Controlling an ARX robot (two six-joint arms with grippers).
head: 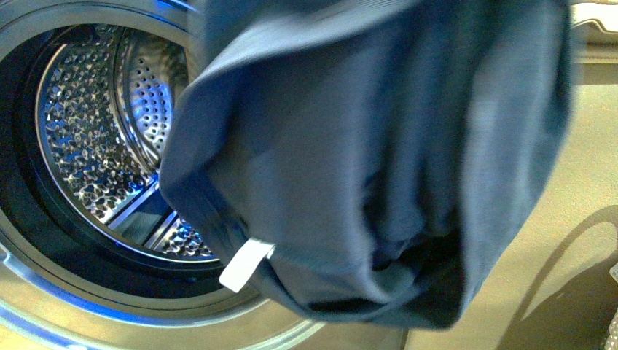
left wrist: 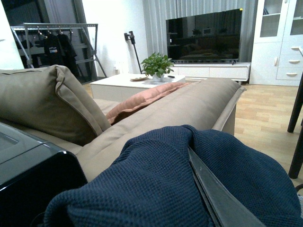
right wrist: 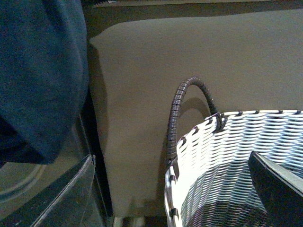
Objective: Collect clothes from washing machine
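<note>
One garment (head: pixel 364 160), seemingly clamped in left jaws, must clear drum (head: pixel 95 138) before dropping into basket (right wrist: pixel 236 156); right jaws' gap unseen.

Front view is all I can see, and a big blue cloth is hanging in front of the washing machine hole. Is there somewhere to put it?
Observer: Yes. The right wrist view shows a white woven basket with a dark handle.
Operator: Is the cloth inside it?
Observer: No. There the clothes hang beside the basket, not touching it.
Operator: What does the left wrist see?
Observer: It sees navy knit fabric up close, with a beige sofa and a television behind.
</note>
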